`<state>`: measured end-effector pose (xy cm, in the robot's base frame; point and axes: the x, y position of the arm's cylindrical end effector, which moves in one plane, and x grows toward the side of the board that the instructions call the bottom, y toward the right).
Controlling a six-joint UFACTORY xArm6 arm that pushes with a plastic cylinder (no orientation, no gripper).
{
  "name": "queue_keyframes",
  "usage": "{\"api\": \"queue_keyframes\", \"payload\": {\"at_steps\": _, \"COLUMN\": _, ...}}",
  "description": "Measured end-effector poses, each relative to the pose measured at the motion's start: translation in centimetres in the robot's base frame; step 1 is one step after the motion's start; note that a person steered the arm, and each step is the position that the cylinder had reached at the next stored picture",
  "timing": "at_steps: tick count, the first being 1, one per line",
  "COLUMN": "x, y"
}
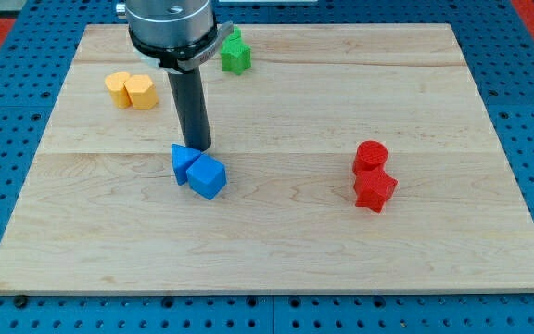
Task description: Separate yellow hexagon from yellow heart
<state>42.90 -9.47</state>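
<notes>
The yellow hexagon (118, 89) and the yellow heart (141, 92) sit touching side by side at the upper left of the wooden board (276, 250), the hexagon on the right. My tip (199, 148) is down on the board, to the lower right of the yellow pair and well apart from them. It stands just above the blue triangle (184, 162) and the blue cube (207, 176), which touch each other.
A green block (235, 53) sits near the board's top edge, right of the arm's body. A red cylinder (371, 155) and a red star-like block (375, 189) sit together at the right. A blue pegboard surrounds the board.
</notes>
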Motion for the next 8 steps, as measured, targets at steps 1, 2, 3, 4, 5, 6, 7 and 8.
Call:
{"api": "queue_keyframes", "payload": {"at_steps": 1, "x": -0.5, "y": -4.5}}
{"api": "queue_keyframes", "payload": {"at_steps": 2, "x": -0.5, "y": -11.3}}
{"api": "queue_keyframes", "payload": {"at_steps": 3, "x": -1.6, "y": -17.7}}
{"api": "queue_keyframes", "payload": {"at_steps": 4, "x": -6.5, "y": -18.8}}
{"api": "queue_keyframes", "payload": {"at_steps": 5, "x": -9.1, "y": -17.3}}
{"api": "queue_keyframes", "payload": {"at_steps": 6, "x": -9.3, "y": -12.6}}
{"api": "queue_keyframes", "payload": {"at_steps": 7, "x": -9.1, "y": -8.4}}
{"api": "queue_keyframes", "payload": {"at_steps": 8, "x": -9.1, "y": -5.0}}
